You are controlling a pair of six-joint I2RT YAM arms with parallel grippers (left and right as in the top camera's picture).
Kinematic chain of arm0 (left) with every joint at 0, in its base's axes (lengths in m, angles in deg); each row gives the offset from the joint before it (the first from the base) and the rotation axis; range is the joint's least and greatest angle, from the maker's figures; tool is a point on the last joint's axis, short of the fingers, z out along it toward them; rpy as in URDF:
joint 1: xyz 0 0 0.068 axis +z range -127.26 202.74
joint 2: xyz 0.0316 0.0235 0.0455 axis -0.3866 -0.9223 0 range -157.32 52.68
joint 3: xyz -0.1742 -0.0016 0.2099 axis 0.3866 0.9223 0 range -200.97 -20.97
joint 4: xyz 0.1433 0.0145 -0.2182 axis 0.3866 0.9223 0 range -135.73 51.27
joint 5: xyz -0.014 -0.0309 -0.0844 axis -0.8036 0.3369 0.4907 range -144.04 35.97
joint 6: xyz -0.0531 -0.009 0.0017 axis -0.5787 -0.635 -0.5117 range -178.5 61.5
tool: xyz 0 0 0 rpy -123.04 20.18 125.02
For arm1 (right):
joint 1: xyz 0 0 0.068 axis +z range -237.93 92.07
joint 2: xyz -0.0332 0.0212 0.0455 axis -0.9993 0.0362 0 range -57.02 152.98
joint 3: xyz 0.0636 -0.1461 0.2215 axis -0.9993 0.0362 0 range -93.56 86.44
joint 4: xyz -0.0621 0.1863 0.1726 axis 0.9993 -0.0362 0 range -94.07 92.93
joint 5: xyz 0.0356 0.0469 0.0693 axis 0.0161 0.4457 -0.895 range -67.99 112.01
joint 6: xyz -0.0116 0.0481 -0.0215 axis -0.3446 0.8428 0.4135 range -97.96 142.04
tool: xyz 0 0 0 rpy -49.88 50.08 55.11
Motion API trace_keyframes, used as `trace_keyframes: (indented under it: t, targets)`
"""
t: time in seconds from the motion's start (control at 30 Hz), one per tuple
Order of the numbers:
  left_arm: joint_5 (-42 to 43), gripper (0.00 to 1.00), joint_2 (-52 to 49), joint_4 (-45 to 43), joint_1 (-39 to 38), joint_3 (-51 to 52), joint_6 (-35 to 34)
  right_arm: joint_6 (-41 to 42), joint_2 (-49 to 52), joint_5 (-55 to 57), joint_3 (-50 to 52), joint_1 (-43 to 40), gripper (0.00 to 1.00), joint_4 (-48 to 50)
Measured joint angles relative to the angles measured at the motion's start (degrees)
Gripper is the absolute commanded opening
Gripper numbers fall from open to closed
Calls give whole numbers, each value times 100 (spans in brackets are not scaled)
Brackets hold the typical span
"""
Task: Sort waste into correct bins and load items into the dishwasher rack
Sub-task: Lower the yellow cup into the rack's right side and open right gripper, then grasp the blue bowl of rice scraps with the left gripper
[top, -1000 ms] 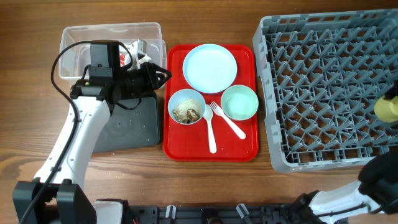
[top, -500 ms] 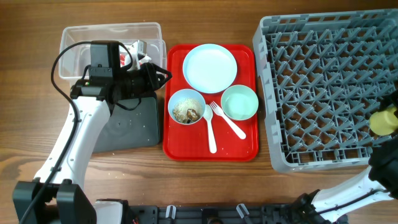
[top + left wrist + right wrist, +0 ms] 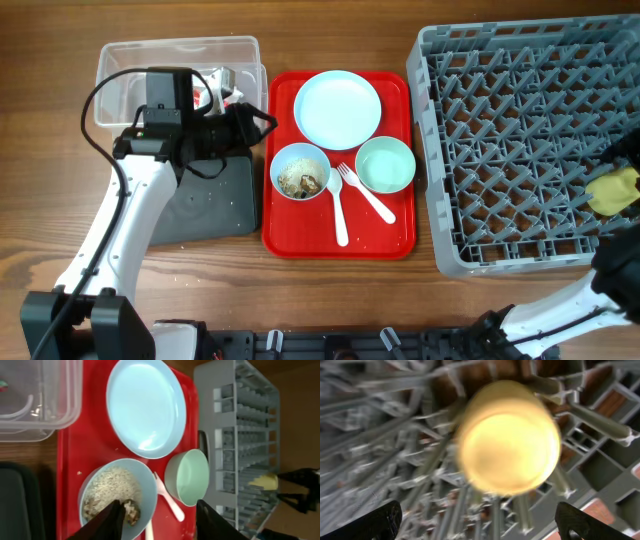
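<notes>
I judge this to be early in the job. In the overhead view the yellow cup (image 3: 615, 190) lies tilted on the pegs of the dishwasher rack (image 3: 520, 130), near the rack's 4 o'clock edge, so 1 of the 6 items is in place. My right gripper (image 3: 477, 510) has its jaws spread wide. The cup shows blurred beyond the fingertips, not pinched between them, and I cannot tell whether it sits mouth-up or mouth-down.

On the waste side, the red wrapper (image 3: 203, 93) and the white tissue (image 3: 228, 80) lie in the clear tub (image 3: 130, 60), at 10 o'clock from the red tray (image 3: 275, 235). The black tray (image 3: 215, 205), at 9 o'clock from the red tray, shows only a few pale specks.

The rest is not yet sorted. The food scraps (image 3: 298, 182) with rice sit in the pale blue bowl (image 3: 318, 158) at the red tray's 8 o'clock. The pale blue plate (image 3: 338, 108) is at 12 o'clock, the mint green bowl (image 3: 385, 164) at 3 o'clock, and the fork (image 3: 368, 197) and spoon (image 3: 339, 220) are toward 5 and 6 o'clock. My left gripper (image 3: 159, 510) is aimed at the pale blue bowl, jaws apart and holding nothing. I judge that emptying the scraps comes next, and then 5 items go to the rack.
</notes>
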Motion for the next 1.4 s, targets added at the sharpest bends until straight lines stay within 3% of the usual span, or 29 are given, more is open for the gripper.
trace_keyframes:
  t: [0.13, 0.27, 0.57, 0.83, 0.97, 1.2, 1.4]
  targets:
    - [-369, 55, 0, 251, 0, 0, 81, -302, -802, -767, -55, 166, 100, 81]
    - [-861, 59, 0, 282, -122, 0, 116, -616, -1615, -1211, -160, 990, 100, 61]
    - [-2280, 58, 0, 334, -1528, 0, 138, -848, -1867, -1239, -179, 3209, 100, 57]
    - [-3193, 59, -522, -380, -2778, 0, 136, -868, -1867, -1169, -181, 3482, 100, 0]
    - [-3307, 59, -977, -498, -2918, 0, 136, -868, -1867, -1150, -179, 3482, 100, -7]
    - [-3423, 48, -1637, -756, -2922, 0, 138, -868, -1867, -1130, -177, 3482, 100, -7]
    - [-3421, 26, -1941, -855, -2924, 0, 118, -868, -1867, -1130, -177, 3482, 100, -7]
